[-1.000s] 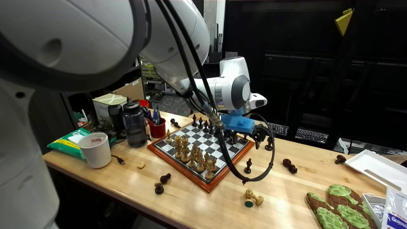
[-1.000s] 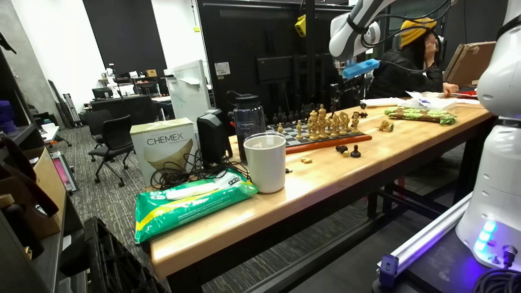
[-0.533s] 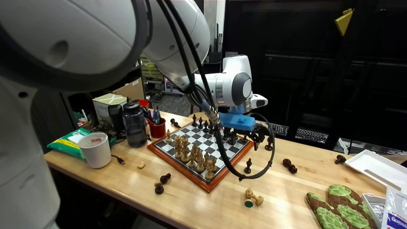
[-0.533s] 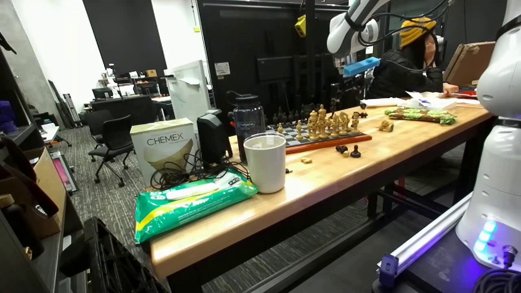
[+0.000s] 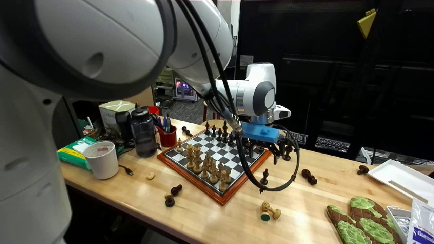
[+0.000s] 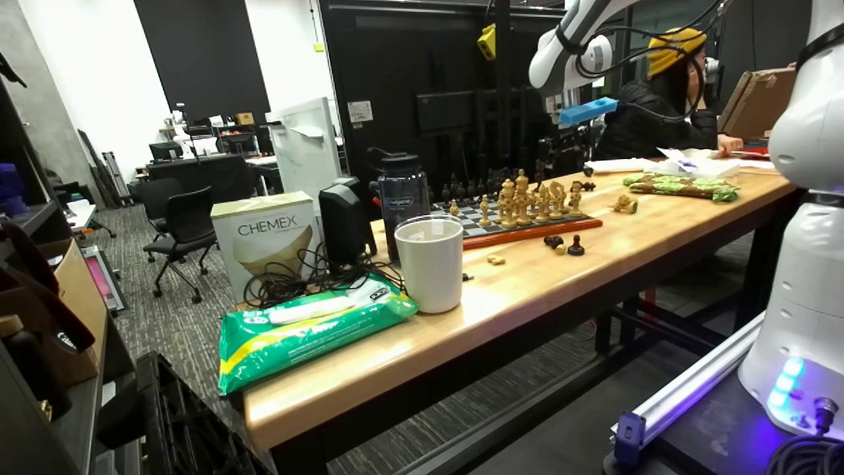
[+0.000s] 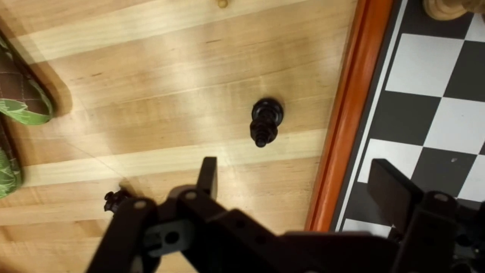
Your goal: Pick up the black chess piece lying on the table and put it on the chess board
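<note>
The chess board (image 5: 234, 198) lies on the table with light and dark pieces on it; its red-brown frame also shows in the wrist view (image 7: 343, 125). Several dark pieces are on the table. One lies on its side (image 5: 309, 177) right of the board in an exterior view. Another stands upright beside the frame (image 5: 264, 177), also in the wrist view (image 7: 266, 119). A dark piece (image 7: 115, 201) is partly hidden by a finger there. Others (image 5: 362, 169) lie near the front edge (image 5: 176, 189) and by the tray. My gripper (image 7: 294, 167) is open and empty above the board's edge.
A light piece (image 5: 270, 210) lies in front of the board. Oven mitts (image 5: 366, 217) and a white tray (image 5: 400, 176) are at the right. A bottle (image 5: 144, 132), a red pen cup (image 5: 168, 137) and a white cup (image 5: 101, 161) stand left. A person sits behind the table (image 6: 659, 119).
In an exterior view the arm and gripper have shifted a little to the right and slightly lower. The chess pieces have not moved.
</note>
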You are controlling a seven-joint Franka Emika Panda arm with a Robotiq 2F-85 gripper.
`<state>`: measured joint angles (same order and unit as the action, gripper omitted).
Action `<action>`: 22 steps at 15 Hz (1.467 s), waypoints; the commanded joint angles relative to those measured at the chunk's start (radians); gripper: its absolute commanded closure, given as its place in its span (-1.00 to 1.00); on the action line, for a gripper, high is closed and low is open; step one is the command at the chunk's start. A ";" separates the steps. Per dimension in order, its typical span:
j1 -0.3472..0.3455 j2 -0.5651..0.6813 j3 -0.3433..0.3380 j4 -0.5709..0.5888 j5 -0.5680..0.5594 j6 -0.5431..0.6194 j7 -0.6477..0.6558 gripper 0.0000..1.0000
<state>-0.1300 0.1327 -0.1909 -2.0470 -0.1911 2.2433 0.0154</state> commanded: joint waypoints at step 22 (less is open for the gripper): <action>-0.069 0.097 0.019 0.066 0.143 -0.033 -0.180 0.98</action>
<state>-0.1946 0.2365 -0.1837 -1.9959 -0.0585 2.2387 -0.1496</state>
